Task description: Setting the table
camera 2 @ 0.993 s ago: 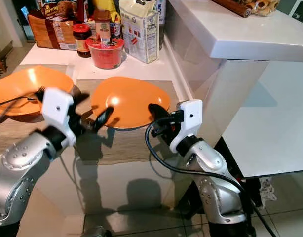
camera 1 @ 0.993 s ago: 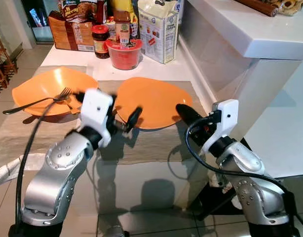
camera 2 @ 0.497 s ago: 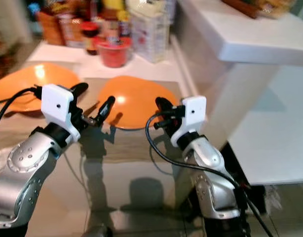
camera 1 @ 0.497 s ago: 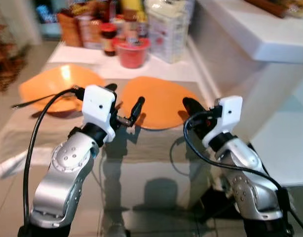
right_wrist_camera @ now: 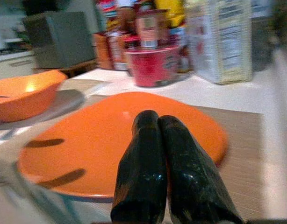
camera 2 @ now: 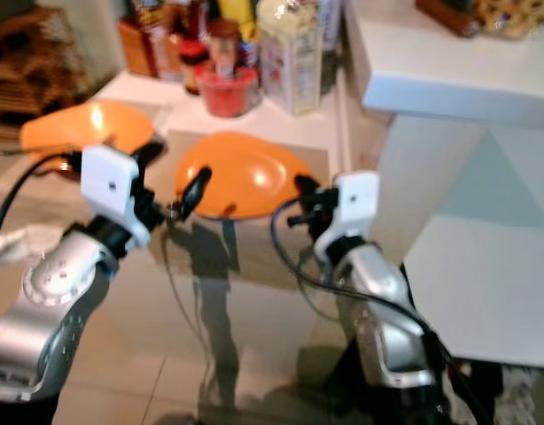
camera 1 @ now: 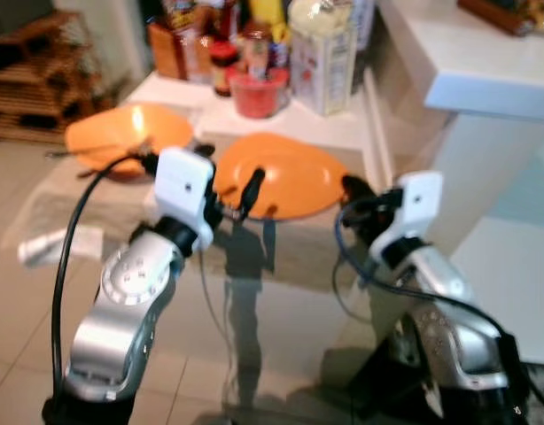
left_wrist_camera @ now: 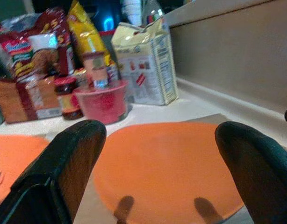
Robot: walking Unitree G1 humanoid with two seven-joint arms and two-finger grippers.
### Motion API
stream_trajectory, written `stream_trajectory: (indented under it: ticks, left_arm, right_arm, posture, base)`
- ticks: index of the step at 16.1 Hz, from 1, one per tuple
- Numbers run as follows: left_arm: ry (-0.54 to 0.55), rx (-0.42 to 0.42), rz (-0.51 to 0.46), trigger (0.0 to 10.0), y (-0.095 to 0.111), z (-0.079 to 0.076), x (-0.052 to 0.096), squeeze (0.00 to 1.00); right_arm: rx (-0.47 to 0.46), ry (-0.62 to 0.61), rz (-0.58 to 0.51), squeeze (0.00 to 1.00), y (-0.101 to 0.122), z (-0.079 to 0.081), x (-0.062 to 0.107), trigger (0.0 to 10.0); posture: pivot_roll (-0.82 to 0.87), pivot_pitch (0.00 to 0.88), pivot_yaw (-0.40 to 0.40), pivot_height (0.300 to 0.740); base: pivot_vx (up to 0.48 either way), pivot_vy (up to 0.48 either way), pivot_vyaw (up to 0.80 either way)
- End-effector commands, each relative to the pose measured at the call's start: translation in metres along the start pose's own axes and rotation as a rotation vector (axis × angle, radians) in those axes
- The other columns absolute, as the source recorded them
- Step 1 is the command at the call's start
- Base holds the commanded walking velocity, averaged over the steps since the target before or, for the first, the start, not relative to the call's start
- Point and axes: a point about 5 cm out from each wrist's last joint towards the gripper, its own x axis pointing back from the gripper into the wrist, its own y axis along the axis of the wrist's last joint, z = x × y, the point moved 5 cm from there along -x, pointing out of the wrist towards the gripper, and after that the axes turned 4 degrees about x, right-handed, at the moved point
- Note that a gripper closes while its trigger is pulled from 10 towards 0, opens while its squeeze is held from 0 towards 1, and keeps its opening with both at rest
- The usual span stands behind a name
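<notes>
An orange plate (camera 1: 290,170) lies on a beige placemat on the white table. Left of it stands an orange bowl (camera 1: 121,140) with a fork (camera 1: 73,152) resting across it. My left gripper (camera 1: 226,177) hovers open at the plate's near left edge; in the left wrist view its fingers (left_wrist_camera: 71,154) frame the plate (left_wrist_camera: 167,172) with nothing between them. My right gripper (camera 1: 353,188) is shut and empty at the plate's near right edge, with its fingertips (right_wrist_camera: 146,122) pressed together over the plate (right_wrist_camera: 96,140).
Groceries crowd the table's back: a red cup (camera 1: 259,91), a milk carton (camera 1: 330,49), jars and snack bags (left_wrist_camera: 26,51). A white counter (camera 1: 485,66) rises on the right. A white rolled item (camera 1: 55,243) lies at the table's left edge. A wooden rack (camera 1: 33,97) stands far left.
The whole picture has shifted and blurred, so the camera moved back and turned. Both arms keep their pose by the plate: left gripper open, right shut.
</notes>
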Motion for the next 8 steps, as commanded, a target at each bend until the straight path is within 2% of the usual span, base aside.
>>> stream_trajectory:
  ticks: [1,4,5,8]
  left_arm:
    - [0.027,0.023,0.036,10.0,-0.007,0.009,-0.002,0.00]
    - [0.080,0.107,0.114,10.0,-0.021,0.022,-0.006,0.00]
    - [0.106,0.186,0.150,10.0,-0.027,0.029,-0.007,0.00]
    - [0.090,0.342,0.203,10.0,-0.038,0.022,-0.006,0.00]
  right_arm:
    - [0.012,0.009,-0.011,0.00,0.003,0.002,-0.001,10.0]
    - [0.014,0.014,-0.010,0.00,0.002,0.002,-0.001,10.0]
    - [0.015,0.014,-0.009,0.00,0.002,0.002,-0.001,10.0]
    - [0.016,0.012,-0.013,0.00,0.002,0.003,0.000,10.0]
  posture:
    - [0.14,0.000,-0.037,0.740]
    - [0.14,0.000,-0.036,0.740]
    - [0.14,0.000,-0.033,0.740]
    - [0.13,0.000,-0.030,0.740]
  base:
    - [0.000,0.000,0.00]
    - [0.000,0.000,0.00]
    - [0.000,0.000,0.00]
    - [0.000,0.000,0.00]
